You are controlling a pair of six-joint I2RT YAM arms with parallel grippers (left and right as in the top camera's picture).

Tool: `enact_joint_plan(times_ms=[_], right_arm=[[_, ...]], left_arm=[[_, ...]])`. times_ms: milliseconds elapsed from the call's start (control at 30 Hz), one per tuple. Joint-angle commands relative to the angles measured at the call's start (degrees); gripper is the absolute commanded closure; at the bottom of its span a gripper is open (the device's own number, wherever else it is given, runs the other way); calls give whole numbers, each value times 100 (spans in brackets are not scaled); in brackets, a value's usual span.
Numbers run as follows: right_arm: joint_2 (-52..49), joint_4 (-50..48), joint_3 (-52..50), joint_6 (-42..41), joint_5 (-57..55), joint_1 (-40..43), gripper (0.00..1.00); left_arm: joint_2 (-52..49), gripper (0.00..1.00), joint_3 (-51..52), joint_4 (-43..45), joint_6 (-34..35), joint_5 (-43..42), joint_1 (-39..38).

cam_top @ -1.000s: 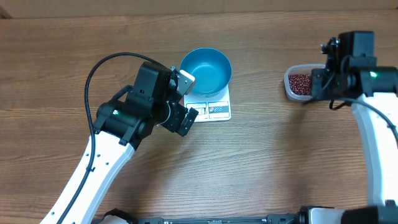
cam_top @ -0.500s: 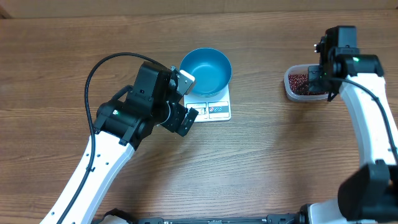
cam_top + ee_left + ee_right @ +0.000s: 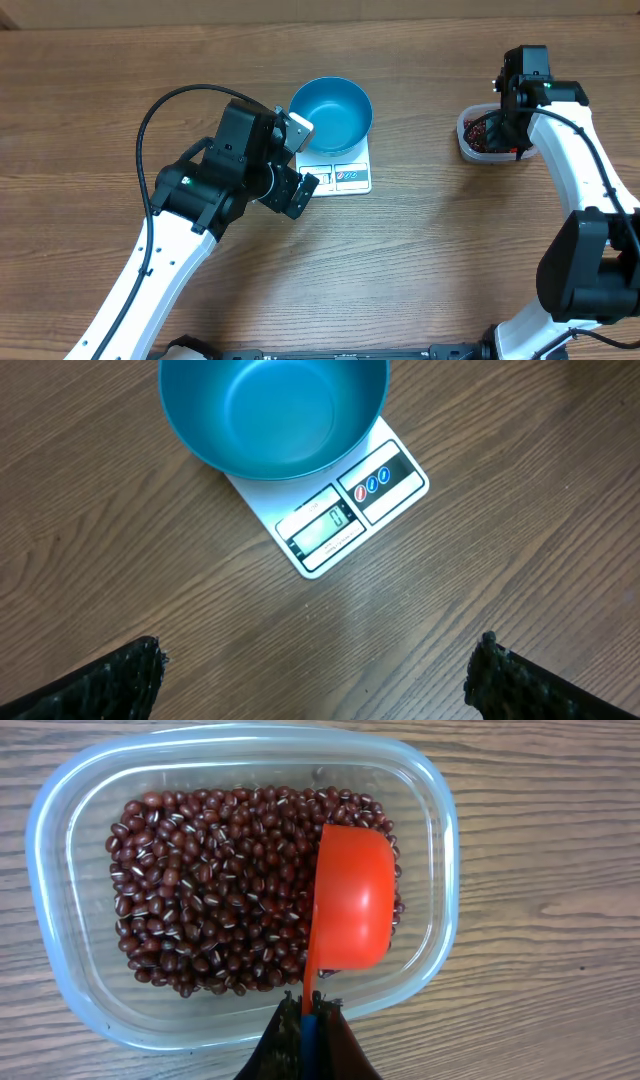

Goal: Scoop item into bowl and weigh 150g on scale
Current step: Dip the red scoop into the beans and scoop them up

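While left tool [image 3: 318, 665] gapes by empty bowl [image 3: 275, 410], right tool [image 3: 310, 1020] grips scoop [image 3: 350, 900] over beans [image 3: 210, 890].

The scale [image 3: 400, 495] display [image 3: 324, 527] reads 0; the small print above it and the three round icons [image 3: 372, 483] beside it look too blurred to read.
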State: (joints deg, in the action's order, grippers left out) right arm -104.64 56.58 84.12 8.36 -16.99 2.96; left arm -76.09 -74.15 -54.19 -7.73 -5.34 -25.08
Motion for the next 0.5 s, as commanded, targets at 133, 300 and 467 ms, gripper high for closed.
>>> enact_joint_plan(times_ms=[133,300,467], right_arm=[[-109,-35,146,118,1316,162,97],[-109,0,146,118,2022,463,97],[-109,81,146,127,2638,868,97]], left_arm=[[46,0,52,4,-105,44,4],[46,0,52,4,-105,44,4],[46,0,52,4,-105,44,4]])
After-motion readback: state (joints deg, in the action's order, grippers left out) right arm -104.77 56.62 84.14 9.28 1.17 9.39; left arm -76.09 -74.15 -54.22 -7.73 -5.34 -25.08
